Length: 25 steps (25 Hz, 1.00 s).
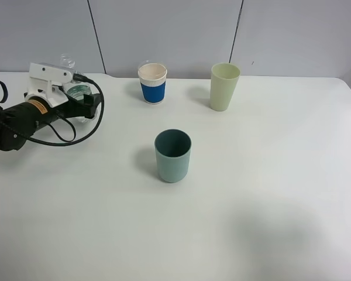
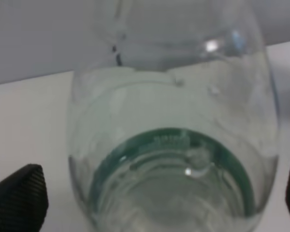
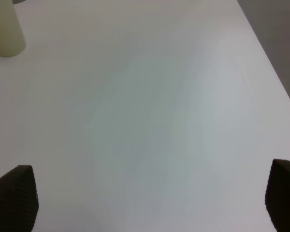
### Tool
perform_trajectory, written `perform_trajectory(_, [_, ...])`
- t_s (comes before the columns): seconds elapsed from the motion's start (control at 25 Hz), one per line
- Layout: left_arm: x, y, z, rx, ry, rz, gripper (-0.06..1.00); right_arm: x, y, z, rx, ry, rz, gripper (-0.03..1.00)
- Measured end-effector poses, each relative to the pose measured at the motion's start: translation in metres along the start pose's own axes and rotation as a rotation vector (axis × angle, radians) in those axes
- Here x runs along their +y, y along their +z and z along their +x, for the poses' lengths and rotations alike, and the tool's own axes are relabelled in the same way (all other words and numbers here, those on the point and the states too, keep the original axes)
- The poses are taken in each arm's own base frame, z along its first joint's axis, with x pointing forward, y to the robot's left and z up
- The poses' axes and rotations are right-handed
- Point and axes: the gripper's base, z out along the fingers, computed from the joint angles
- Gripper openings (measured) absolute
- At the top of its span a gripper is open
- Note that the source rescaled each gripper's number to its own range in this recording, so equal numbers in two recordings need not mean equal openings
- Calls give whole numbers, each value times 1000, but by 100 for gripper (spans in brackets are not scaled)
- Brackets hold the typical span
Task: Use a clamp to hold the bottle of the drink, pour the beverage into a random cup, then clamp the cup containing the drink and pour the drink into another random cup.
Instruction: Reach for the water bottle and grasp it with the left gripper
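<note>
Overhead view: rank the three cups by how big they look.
1. Teal cup, though it stands nearest the camera, so its lead is unsure.
2. Pale green cup, taller than its neighbour.
3. White cup with blue sleeve.

A tall pale green tapered cup stands upright, right of centre in the upper part of the frame, on a plain white tabletop near its far edge, before a grey panelled wall crossed by dark vertical seams.
</note>
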Motion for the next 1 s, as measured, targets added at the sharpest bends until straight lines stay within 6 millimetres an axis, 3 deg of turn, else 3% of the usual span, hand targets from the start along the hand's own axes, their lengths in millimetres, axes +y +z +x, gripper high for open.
perform_trajectory(0.44, [1, 16, 7, -8, -10, 13, 99, 0, 0, 0, 0, 0, 0, 100])
perform_trajectory(0.52, [4, 16, 7, -7, -20, 8, 85, 0, 0, 0, 0, 0, 0, 100])
perform_trajectory(0.56, [5, 16, 8, -6, -30, 3, 68, 0, 0, 0, 0, 0, 0, 100])
perform_trajectory(0.64, [8, 16, 8, -5, -36, -2, 16, 0, 0, 0, 0, 0, 0, 100])
perform_trajectory(0.68, [10, 15, 8, -4, -39, -7, 0, 0, 0, 0, 0, 0, 0, 100])
perform_trajectory(1.0, [15, 15, 8, -5, -43, -18, 6, 0, 0, 0, 0, 0, 0, 100])
